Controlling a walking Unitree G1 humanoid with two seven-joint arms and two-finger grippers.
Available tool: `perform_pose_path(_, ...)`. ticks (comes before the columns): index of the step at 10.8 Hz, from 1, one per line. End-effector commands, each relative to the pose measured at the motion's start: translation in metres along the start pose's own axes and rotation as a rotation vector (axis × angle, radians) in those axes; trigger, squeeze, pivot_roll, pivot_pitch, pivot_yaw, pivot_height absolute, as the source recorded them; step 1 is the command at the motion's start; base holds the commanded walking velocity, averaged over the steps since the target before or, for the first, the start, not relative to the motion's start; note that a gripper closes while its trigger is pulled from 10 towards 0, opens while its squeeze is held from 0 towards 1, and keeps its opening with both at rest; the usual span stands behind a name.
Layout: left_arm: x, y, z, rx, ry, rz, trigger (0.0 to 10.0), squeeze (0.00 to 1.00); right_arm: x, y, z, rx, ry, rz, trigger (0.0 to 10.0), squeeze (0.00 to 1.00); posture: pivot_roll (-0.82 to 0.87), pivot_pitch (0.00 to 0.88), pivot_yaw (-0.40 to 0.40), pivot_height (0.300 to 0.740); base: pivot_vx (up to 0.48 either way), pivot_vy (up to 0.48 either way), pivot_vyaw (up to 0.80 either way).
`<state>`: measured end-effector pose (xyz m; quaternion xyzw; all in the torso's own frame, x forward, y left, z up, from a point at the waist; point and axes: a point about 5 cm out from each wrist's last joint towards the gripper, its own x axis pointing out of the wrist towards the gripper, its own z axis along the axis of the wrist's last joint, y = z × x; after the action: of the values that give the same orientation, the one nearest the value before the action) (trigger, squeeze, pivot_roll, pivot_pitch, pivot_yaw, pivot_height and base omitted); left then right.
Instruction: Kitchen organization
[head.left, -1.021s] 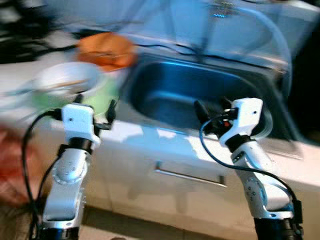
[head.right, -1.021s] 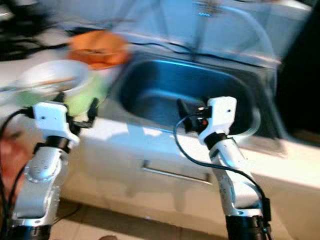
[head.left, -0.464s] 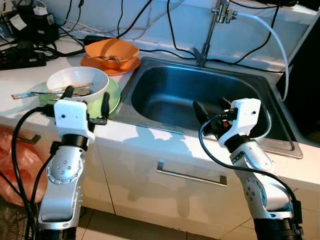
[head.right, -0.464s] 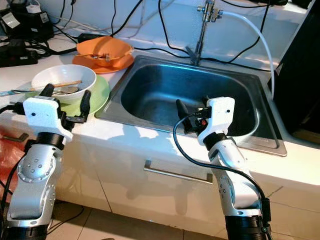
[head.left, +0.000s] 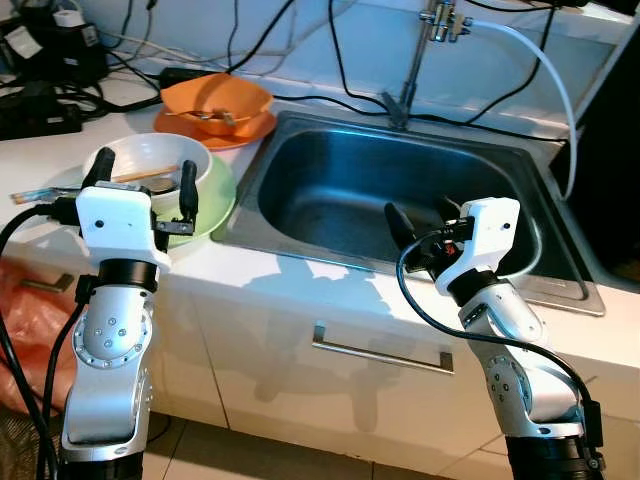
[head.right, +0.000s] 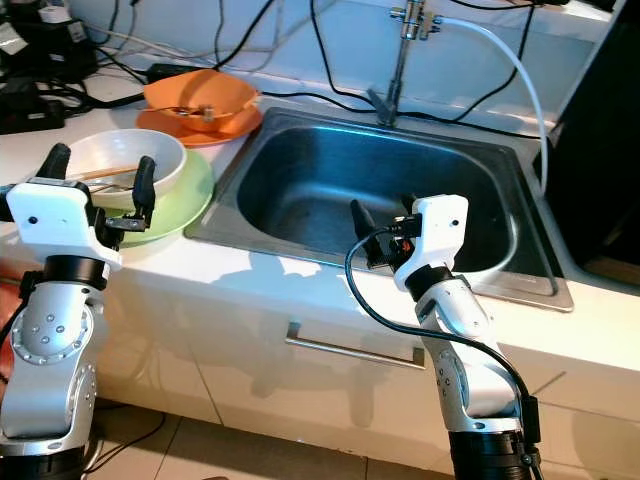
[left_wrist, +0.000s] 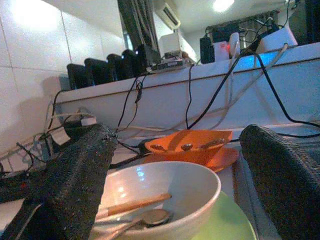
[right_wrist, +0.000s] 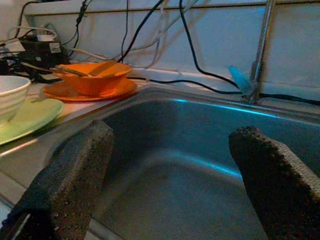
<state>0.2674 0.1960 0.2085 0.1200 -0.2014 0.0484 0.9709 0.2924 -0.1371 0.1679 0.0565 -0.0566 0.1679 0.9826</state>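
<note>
On white counter (head.left: 300, 285), both empty grippers gape: left (head.left: 140, 180) at bowl (head.left: 150, 160), right (head.left: 420, 222) over seemingly dry sink (head.left: 330, 190).

— How do the arms stand?
— Both silver arms are raised, forearms reaching forward. The left gripper (head.left: 141, 177) sits at the counter's (head.left: 300, 275) front edge, fingers spread and holding nothing.
— And the other?
— The right gripper (head.left: 420, 218) hangs over the front of the basin, fingers also spread, holding nothing.

White counter (head.left: 300, 280) w/ steel sink (head.left: 400, 200); green plate (head.left: 222, 195), orange plate (head.left: 215, 130), cables (head.left: 60, 95).
</note>
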Motion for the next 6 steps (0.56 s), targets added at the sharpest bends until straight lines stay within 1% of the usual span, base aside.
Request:
perform_pose_path(1, 0.0, -0.001, -0.001, -0.012, 0.012, 0.001, 10.0, 0.0, 0.0, -0.001, -0.001, 0.003, 0.004, -0.002, 10.0, 0.0, 0.11, 0.0, -0.073, 0.74, 0.0, 0.0, 0.0)
perform_pose_path(2, 0.006, -0.003, 0.005, -0.032, -0.013, 0.004, 10.0, 0.0, 0.002, -0.002, 0.0, 0.009, -0.002, -0.008, 10.0, 0.0, 0.11, 0.0, -0.072, 0.74, 0.0, 0.0, 0.0)
perform_pose_path(3, 0.008, -0.003, 0.007, -0.033, -0.019, 0.003, 10.0, 0.0, 0.002, -0.003, 0.001, 0.01, -0.005, -0.014, 10.0, 0.0, 0.11, 0.0, -0.073, 0.74, 0.0, 0.0, 0.0)
perform_pose_path(6, 0.013, -0.004, 0.012, -0.044, -0.032, 0.004, 10.0, 0.0, 0.003, -0.001, 0.001, 0.014, -0.014, -0.014, 10.0, 0.0, 0.12, 0.0, -0.073, 0.74, 0.0, 0.303, 0.0)
